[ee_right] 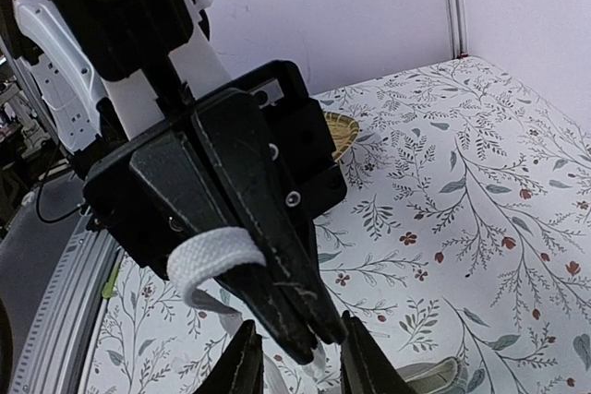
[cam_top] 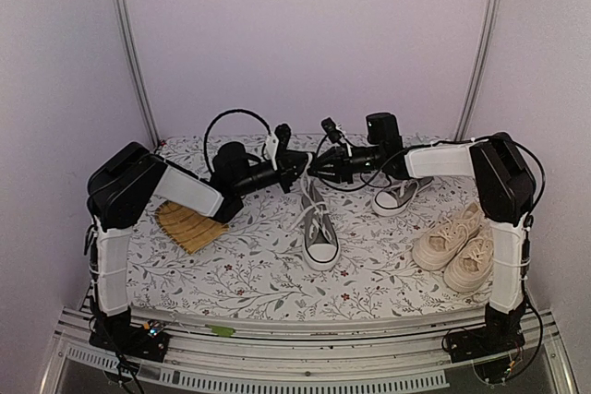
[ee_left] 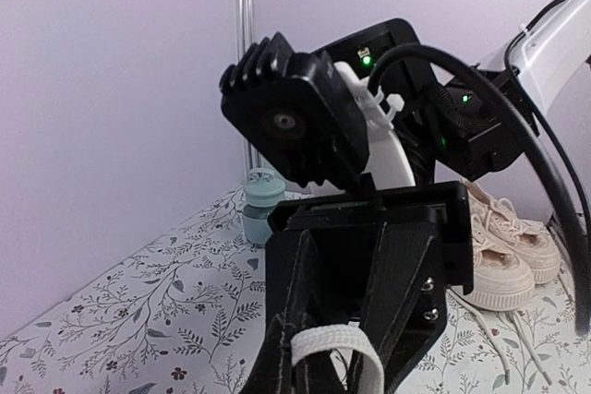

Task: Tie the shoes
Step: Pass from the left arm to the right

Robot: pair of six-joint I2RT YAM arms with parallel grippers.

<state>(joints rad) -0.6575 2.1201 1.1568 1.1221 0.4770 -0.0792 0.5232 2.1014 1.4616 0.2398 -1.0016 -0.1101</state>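
Note:
One grey shoe (cam_top: 319,230) lies mid-table with its white laces drawn up. The other grey shoe (cam_top: 397,195) lies behind my right arm. The cream pair (cam_top: 457,243) sits at the right and also shows as the cream shoes (ee_left: 499,248). My two grippers meet tip to tip above the middle shoe. My left gripper (cam_top: 303,165) (ee_left: 319,385) (ee_right: 263,256) is shut on a loop of white lace (ee_right: 208,260) (ee_left: 337,348). My right gripper (cam_top: 316,169) (ee_right: 303,362) is open. Its fingers (ee_right: 245,362) straddle the left gripper's tips and the lace end.
A yellow woven mat (cam_top: 189,224) (ee_right: 338,132) lies under my left arm. A pale teal bottle (ee_left: 261,206) stands near the back wall. Black cables arch over both wrists. The floral cloth (cam_top: 259,274) covers the table to the front rail.

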